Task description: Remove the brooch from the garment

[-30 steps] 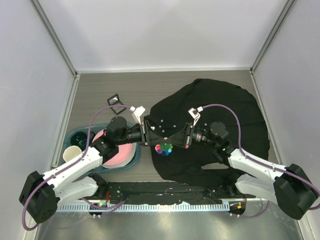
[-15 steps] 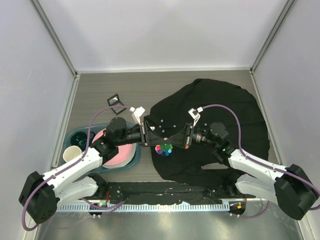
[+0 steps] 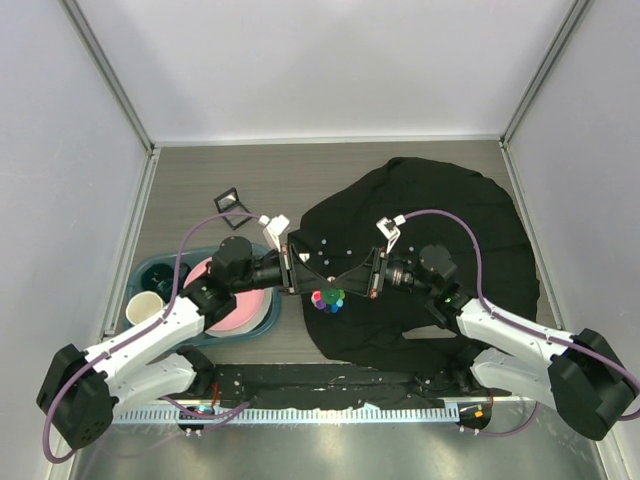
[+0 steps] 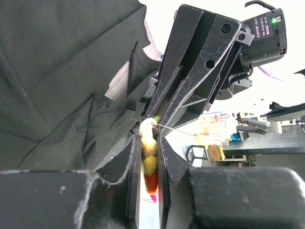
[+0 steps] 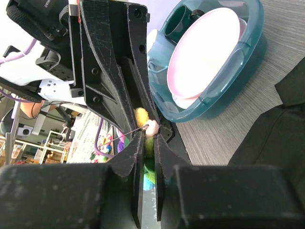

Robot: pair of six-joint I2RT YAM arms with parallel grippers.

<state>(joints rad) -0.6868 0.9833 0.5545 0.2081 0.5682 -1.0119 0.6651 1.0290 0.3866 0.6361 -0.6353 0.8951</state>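
The brooch (image 3: pixel 327 297), a small flower with multicoloured petals, is held just above the left edge of the black garment (image 3: pixel 440 220). My left gripper (image 3: pixel 312 290) comes in from the left and is shut on its yellow and red petals (image 4: pixel 149 162). My right gripper (image 3: pixel 342 290) comes in from the right and is starting to open around its green and yellow petals (image 5: pixel 150 143). The two sets of fingertips meet tip to tip at a pale petal on the brooch's rim. A thin pin wire sticks out there in both wrist views. The garment (image 4: pixel 57 71) lies crumpled on the table.
A teal tray (image 3: pixel 160 268) stands left of the garment with a pink plate (image 3: pixel 238 305) and a white cup (image 3: pixel 145 305) in it; it also shows in the right wrist view (image 5: pixel 240 88). A small black frame (image 3: pixel 230 203) stands behind it. Grey walls enclose the table.
My left wrist has shifted very slightly. My left gripper is closed on the brooch and my right one is starting to open, both still in the same spot.
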